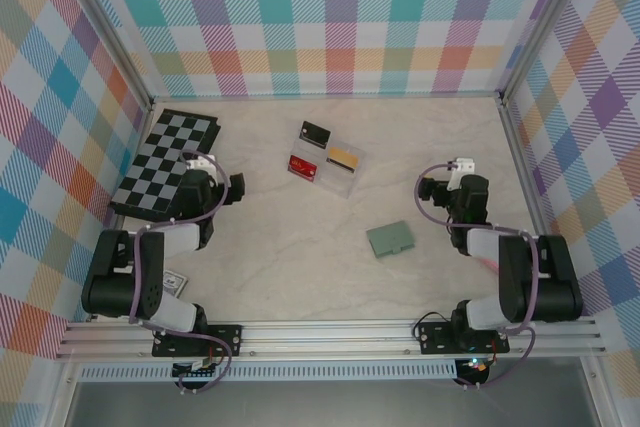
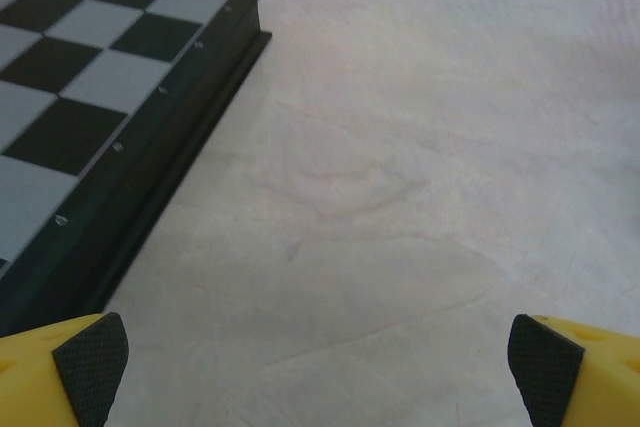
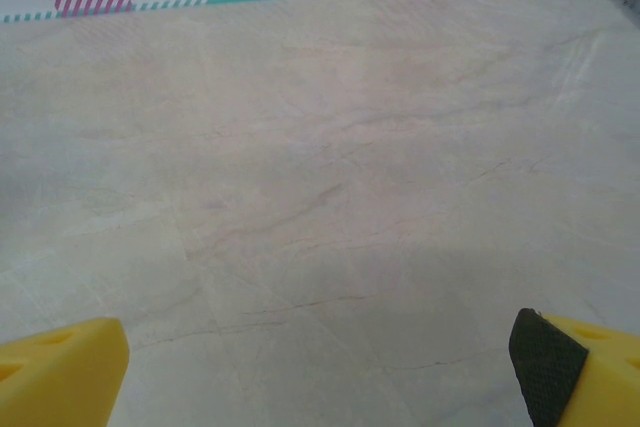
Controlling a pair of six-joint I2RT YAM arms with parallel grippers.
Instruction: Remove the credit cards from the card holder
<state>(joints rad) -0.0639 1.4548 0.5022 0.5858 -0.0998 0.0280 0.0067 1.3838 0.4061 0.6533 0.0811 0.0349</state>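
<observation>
The card holder [image 1: 392,239], a flat grey-green wallet, lies closed on the table right of centre. A red credit card [image 1: 302,167] and a yellow-orange one [image 1: 345,158] lie in a clear plastic tray [image 1: 340,183] further back, with a dark card [image 1: 316,132] at the tray's far left corner. My left gripper [image 1: 236,186] [image 2: 320,372] hovers open over bare table beside the chessboard. My right gripper [image 1: 428,197] [image 3: 320,372] is open too, just right of and behind the card holder, with nothing between its fingers.
A black and grey chessboard [image 1: 165,162] [image 2: 90,97] lies in the back left corner of the table. A small patterned item [image 1: 176,282] lies by the left arm's base. Checked walls enclose the table on three sides.
</observation>
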